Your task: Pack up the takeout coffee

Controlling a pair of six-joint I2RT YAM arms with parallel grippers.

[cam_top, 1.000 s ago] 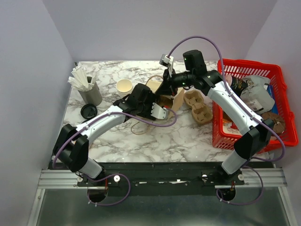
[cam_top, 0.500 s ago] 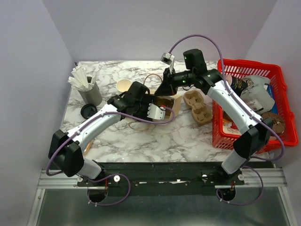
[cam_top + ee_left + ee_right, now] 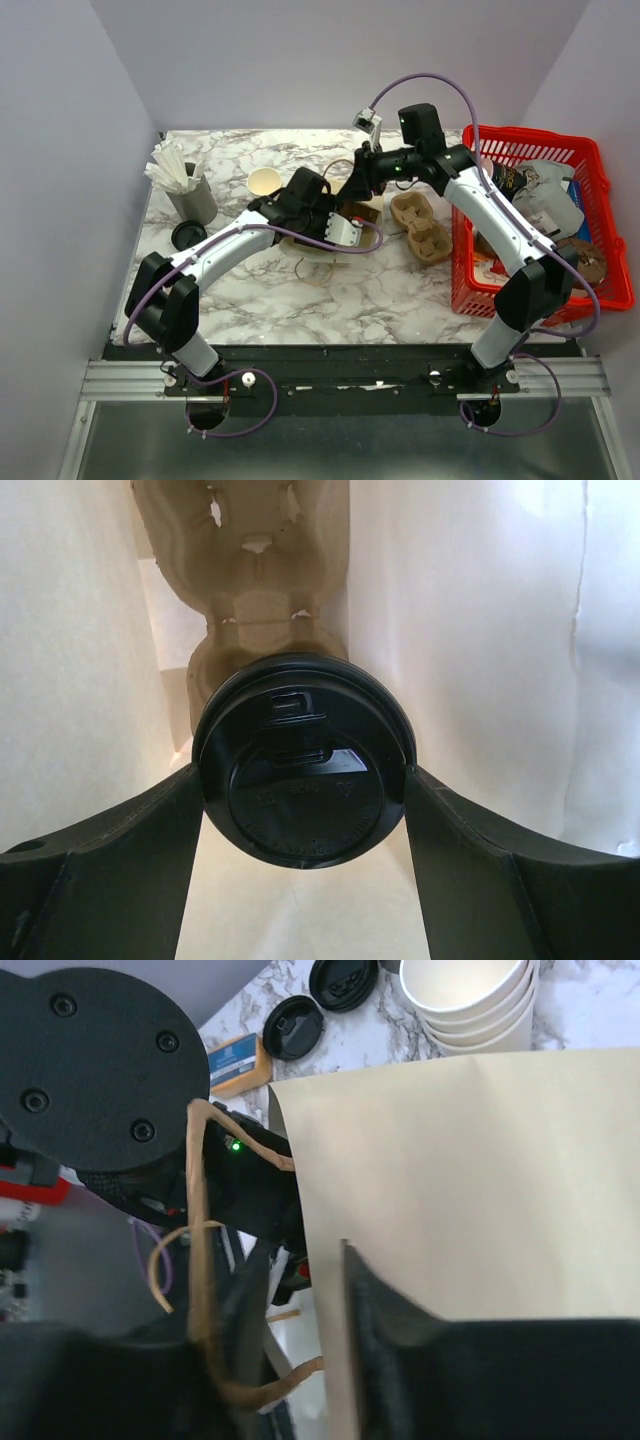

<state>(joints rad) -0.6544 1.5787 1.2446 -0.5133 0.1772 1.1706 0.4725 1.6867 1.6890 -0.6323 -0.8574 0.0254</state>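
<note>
In the left wrist view the takeout coffee (image 3: 300,770) shows its round black lid, and my left gripper (image 3: 305,780) is shut on it, one finger against each side of the lid. Gripper and cup are inside the tan paper bag (image 3: 470,630), with a cardboard cup carrier (image 3: 255,590) deeper in. From above, the bag (image 3: 362,208) lies mid-table with my left gripper (image 3: 340,225) at its mouth. My right gripper (image 3: 300,1290) stands open astride the bag's top edge (image 3: 470,1170), and a twisted paper handle (image 3: 197,1220) hangs beside its left finger.
A red basket (image 3: 600,200) of goods fills the right side. A second cardboard carrier (image 3: 420,225) lies between bag and basket. At the left stand a stack of lidless cups (image 3: 265,183) and a stirrer holder (image 3: 190,195), with a loose lid (image 3: 187,236) nearby.
My right gripper's jaws have spread apart from shut, loosening on the bag's edge. My left arm still holds the coffee in the bag.
</note>
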